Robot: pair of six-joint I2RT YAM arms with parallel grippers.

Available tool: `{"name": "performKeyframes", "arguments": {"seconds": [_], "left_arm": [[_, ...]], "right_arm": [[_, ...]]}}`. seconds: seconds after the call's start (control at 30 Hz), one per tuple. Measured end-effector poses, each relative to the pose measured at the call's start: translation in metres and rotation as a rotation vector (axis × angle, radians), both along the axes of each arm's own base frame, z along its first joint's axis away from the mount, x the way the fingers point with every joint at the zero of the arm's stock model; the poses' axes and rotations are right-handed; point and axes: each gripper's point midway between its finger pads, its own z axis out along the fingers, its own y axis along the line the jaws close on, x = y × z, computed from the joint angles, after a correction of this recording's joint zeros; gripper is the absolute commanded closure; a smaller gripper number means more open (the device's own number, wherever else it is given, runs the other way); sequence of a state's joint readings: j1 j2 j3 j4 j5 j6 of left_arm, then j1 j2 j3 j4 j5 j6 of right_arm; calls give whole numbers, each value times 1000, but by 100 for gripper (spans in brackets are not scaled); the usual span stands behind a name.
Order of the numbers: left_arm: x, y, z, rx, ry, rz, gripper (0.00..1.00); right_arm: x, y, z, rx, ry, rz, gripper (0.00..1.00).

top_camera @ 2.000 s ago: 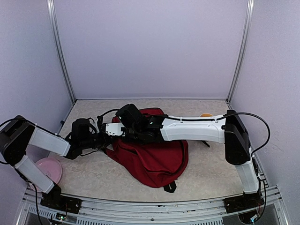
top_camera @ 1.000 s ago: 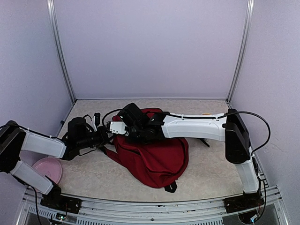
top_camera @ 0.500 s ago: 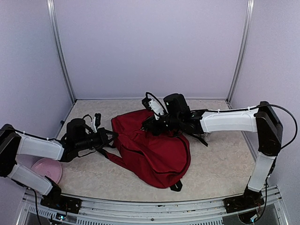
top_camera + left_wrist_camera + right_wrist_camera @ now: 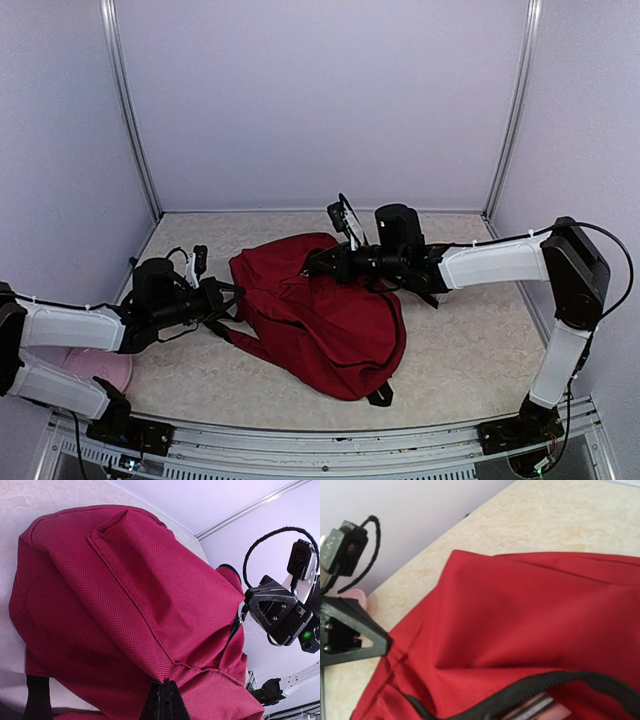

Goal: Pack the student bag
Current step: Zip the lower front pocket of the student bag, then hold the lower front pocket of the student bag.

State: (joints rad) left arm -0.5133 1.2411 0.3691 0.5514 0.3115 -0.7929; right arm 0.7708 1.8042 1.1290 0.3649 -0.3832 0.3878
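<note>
Though the tips of the right claw [image 4: 313, 263] are hard to make out, it and the left claw [image 4: 162, 701] pinch the slumped dark-red student bag [image 4: 330, 325], zip gaping.

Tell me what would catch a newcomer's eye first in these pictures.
A dark red student bag lies slumped mid-table, the biggest thing in view. Reaching in low from either side, the left claw pinches its left edge and the right claw meets its far edge. A pink plate peeks out at the near left corner.
</note>
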Motion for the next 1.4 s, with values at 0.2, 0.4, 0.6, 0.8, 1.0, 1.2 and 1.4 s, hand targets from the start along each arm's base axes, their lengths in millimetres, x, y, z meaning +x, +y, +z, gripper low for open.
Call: {"name": "performKeyframes", "arguments": {"seconds": [0.2, 0.4, 0.6, 0.8, 1.0, 1.2, 1.4], "left_arm": [[-3, 3, 1, 24, -20, -1, 62], [-11, -2, -1, 230, -126, 15, 35], [-40, -40, 59, 368, -505, -68, 30], [-20, -61, 60, 578, -657, -137, 47], [-2, -88, 52, 664, -724, -249, 47], [14, -95, 42, 668, -706, -288, 56], [16, -98, 24, 665, -664, -318, 100]], "right_arm": [[-2, 6, 12, 14, -10, 29, 100], [8, 14, 45, 58, -75, 36, 100], [-3, 25, 52, 77, -74, 86, 100], [-5, 30, 60, 87, -65, 105, 100], [-4, 37, 63, 84, -44, 114, 100], [-3, 37, 58, 70, -19, 106, 100], [-3, 35, 52, 46, -2, 97, 100]]}}
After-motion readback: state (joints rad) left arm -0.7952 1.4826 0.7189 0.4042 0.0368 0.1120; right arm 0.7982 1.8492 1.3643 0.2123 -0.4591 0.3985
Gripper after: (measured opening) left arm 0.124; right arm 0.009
